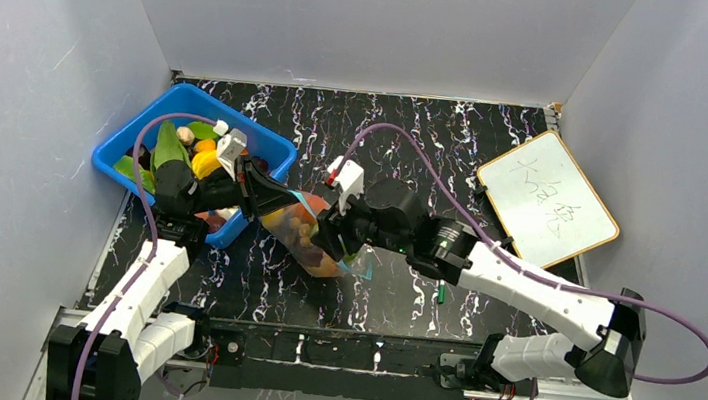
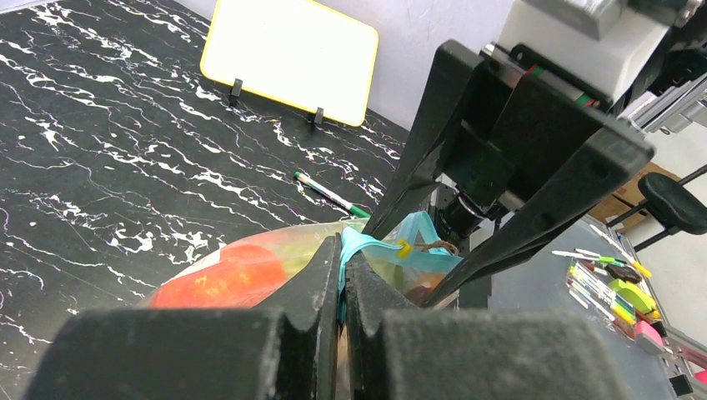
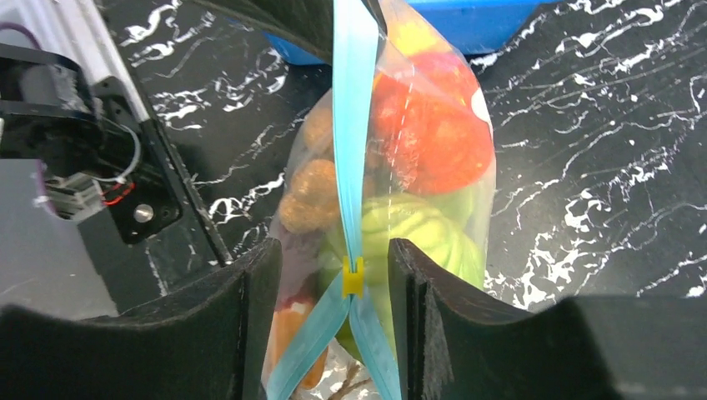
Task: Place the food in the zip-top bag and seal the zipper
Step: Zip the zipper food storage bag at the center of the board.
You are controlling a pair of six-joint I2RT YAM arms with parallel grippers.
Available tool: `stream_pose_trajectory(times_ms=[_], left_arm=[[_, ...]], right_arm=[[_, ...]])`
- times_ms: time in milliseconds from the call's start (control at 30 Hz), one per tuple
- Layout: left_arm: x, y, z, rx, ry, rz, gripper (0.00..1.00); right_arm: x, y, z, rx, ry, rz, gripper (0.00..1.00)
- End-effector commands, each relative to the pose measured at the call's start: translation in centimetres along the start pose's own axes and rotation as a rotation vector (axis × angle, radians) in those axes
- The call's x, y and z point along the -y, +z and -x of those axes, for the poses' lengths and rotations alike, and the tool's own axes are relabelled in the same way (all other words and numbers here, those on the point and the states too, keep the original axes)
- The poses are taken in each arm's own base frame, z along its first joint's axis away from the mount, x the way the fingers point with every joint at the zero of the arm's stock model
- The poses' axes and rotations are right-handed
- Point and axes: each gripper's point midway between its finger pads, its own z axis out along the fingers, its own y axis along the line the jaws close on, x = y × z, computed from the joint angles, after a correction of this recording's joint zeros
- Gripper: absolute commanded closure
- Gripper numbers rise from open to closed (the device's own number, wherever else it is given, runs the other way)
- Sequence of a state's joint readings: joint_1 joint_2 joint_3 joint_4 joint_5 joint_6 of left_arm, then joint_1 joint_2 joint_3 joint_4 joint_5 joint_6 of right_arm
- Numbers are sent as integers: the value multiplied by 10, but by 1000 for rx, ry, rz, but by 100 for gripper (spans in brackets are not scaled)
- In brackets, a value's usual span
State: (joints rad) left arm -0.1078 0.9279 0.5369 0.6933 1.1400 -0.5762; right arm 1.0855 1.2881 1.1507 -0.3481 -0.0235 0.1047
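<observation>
The zip-top bag (image 1: 308, 237) lies at mid-table, stuffed with food: a red piece (image 3: 425, 125), a green piece (image 3: 417, 229) and orange pieces. My left gripper (image 2: 343, 258) is shut on the teal zipper (image 3: 354, 125) at the bag's left end. My right gripper (image 3: 334, 250) stands open astride the zipper. The yellow slider (image 3: 353, 277) sits between its fingers, touching neither. From the slider up to the left gripper the strip is joined; on the nearer side of the slider its two halves spread apart. More food (image 1: 185, 146) lies in the bin.
A blue bin (image 1: 276, 146) sits at the back left, just behind the left gripper. A whiteboard (image 1: 547, 197) rests at the right rear. A green pen (image 1: 441, 293) lies on the black marbled table beside the right arm.
</observation>
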Motion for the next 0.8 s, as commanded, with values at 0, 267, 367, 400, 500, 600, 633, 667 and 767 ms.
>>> stream_pose_trajectory(times_ms=[0, 267, 367, 400, 500, 600, 633, 667, 767], left_arm=[[7, 0, 18, 38, 88, -4, 100], [-22, -5, 24, 79, 11, 180, 100], [-35, -9, 38, 118, -10, 235, 100], [-38, -9, 42, 132, -13, 244, 100], [-47, -8, 46, 156, -24, 267, 100], [-51, -7, 44, 151, -31, 269, 100], [-51, -7, 43, 149, -28, 267, 100], [-49, -7, 43, 147, -18, 254, 100], [-34, -5, 43, 130, 47, 180, 100]], right_arm=[[11, -2, 17, 41, -52, -108, 57], [30, -32, 2, 51, -68, -203, 100], [29, -43, -23, -1, -72, -185, 100], [27, -47, -29, -7, -65, -168, 100], [24, -58, -46, -40, -38, -151, 100], [22, -68, -54, -53, -23, -137, 100], [21, -70, -55, -57, -21, -132, 100], [20, -73, -55, -57, -20, -130, 100], [19, -77, -41, -30, -24, -130, 100]])
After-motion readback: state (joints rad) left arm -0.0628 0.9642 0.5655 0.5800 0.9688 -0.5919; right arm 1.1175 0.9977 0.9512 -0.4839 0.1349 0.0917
